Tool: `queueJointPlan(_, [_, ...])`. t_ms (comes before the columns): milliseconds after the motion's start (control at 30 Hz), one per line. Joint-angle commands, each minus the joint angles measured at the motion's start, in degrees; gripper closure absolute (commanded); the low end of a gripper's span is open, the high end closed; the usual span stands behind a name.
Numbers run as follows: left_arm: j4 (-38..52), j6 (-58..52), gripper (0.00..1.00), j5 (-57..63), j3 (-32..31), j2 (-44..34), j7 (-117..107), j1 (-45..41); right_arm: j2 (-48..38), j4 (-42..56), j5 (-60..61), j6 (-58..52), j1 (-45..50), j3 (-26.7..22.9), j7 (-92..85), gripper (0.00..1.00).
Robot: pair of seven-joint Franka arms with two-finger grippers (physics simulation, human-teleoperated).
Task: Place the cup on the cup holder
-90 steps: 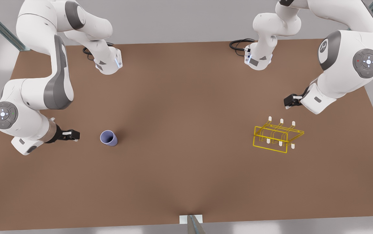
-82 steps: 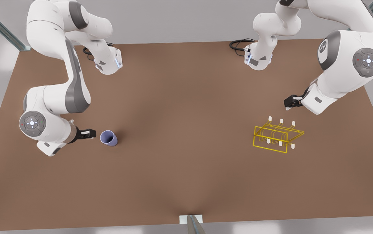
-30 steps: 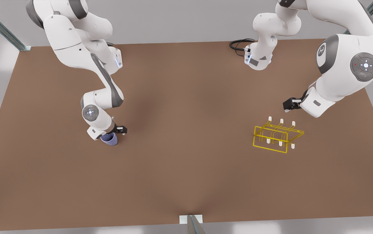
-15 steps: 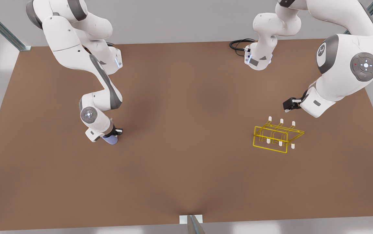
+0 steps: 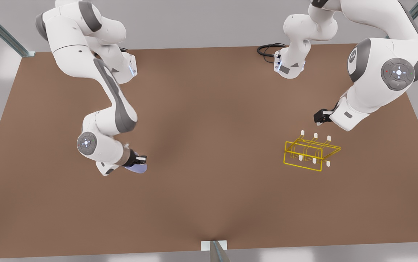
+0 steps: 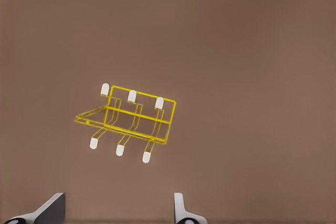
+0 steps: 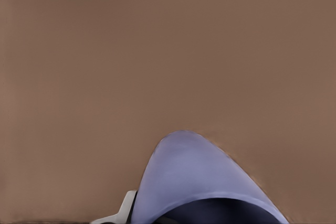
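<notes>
1. On the front view's left, the right gripper [image 5: 140, 160] hangs above the brown table [image 5: 209, 203], at the end of a white arm that reaches down from the far edge.
2. Its fingers are closed on the small, smooth, handleless lavender-blue tapered cup [image 5: 135, 168], which shows just below the black fingers, tilted and partly hidden by the wrist.
3. In the right wrist view the cup [image 7: 199, 182] rises close before the camera, its pale wall curving up over a darker inside, with one light fingertip [image 7: 126, 208] pressed against its side and bare table behind it.
4. The middle of the table lies between the two arms; the cup is well apart from the rack.
5. On the front view's right stands the small yellow thin-wire cup holder [image 5: 311, 151], a box-shaped frame resting upright on the table with six short white-tipped pegs sticking out, three on each side.
6. The left gripper [image 5: 318, 120] waits above the table near the rack's far side, not touching it.
7. In the left wrist view the cup holder [image 6: 128, 121] sits ahead, and the two light fingers [image 6: 50, 211] stand wide apart with nothing between them.
</notes>
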Motion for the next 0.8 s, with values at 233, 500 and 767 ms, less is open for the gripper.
queueJointPlan(233, [0.0,0.0,0.00,0.1,0.0,0.0,0.0,-0.1,16.9,19.1,39.3,-18.0,3.7,0.1,-8.8,0.79])
queueJointPlan(500, [0.0,0.0,0.00,0.2,0.0,0.2,0.0,-0.1,39.1,37.5,78.3,-20.8,13.8,-0.2,-25.8,0.79])
queueJointPlan(767, [0.0,0.0,0.00,0.2,0.0,0.2,0.0,-0.1,45.0,42.8,87.5,-11.7,24.6,-0.5,-32.5,0.79])
